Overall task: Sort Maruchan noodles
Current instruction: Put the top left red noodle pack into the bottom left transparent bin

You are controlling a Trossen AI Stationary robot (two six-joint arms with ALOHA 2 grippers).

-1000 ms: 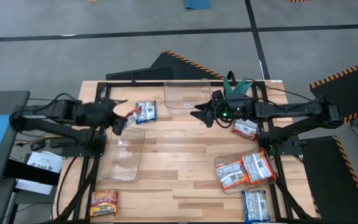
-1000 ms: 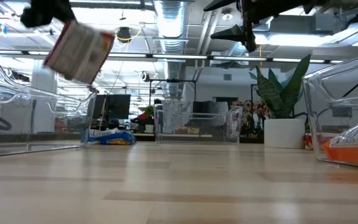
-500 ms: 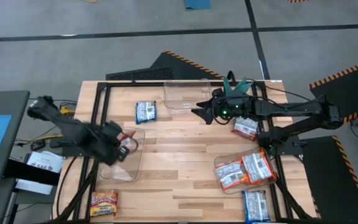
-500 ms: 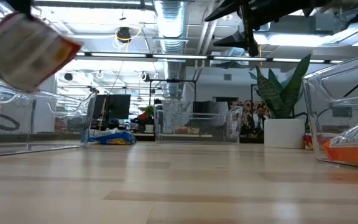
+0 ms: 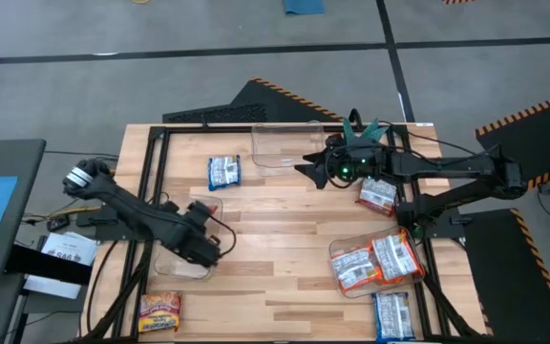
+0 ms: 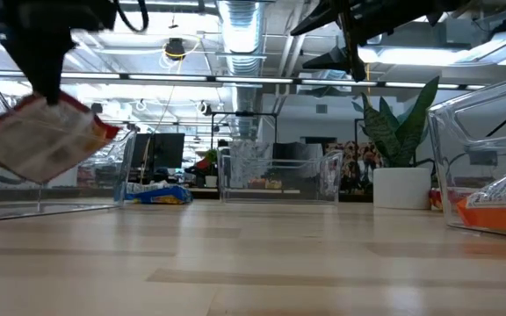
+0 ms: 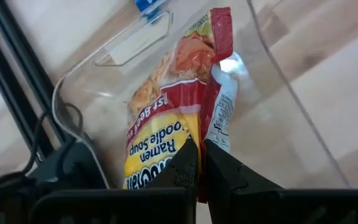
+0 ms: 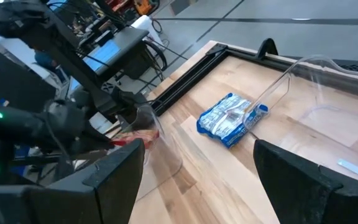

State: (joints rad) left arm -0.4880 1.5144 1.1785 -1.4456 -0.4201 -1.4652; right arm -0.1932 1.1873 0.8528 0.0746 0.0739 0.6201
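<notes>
Clear plastic makes up all three bins on the wooden table (image 5: 275, 234). The left bin (image 5: 185, 244) lies on the table's left side, and the left gripper (image 5: 205, 250) hangs over it with its fingers (image 7: 185, 168) clenched on the edge of a red-and-yellow ramen packet (image 7: 179, 118). That packet dangles inside the bin's walls; in the low view it shows tilted, its lower part level with the bin's wall, and whether it touches the bin's floor cannot be told. No other packet shows in this bin.

The far bin (image 5: 286, 145) stands at the table's far edge, near the middle, and looks bare inside. A blue-and-white packet (image 5: 223, 172) lies on the wood just beside it, to its left, outside any bin.

The right bin (image 5: 378, 260) on the table's right side holds orange-and-white packets (image 5: 373, 263), at least two lying flat side by side. Three more packets lie loose on the table: a red one (image 5: 378, 198) beyond the right bin, a blue one (image 5: 391, 315) at the near right edge, and a yellow-red one (image 5: 159, 311) at the near left corner.

The right gripper (image 5: 306, 168) hovers above the table just in front of the far bin, its fingers (image 8: 114, 180) spread wide and holding nothing. A potted plant (image 5: 363, 132) stands behind it.
</notes>
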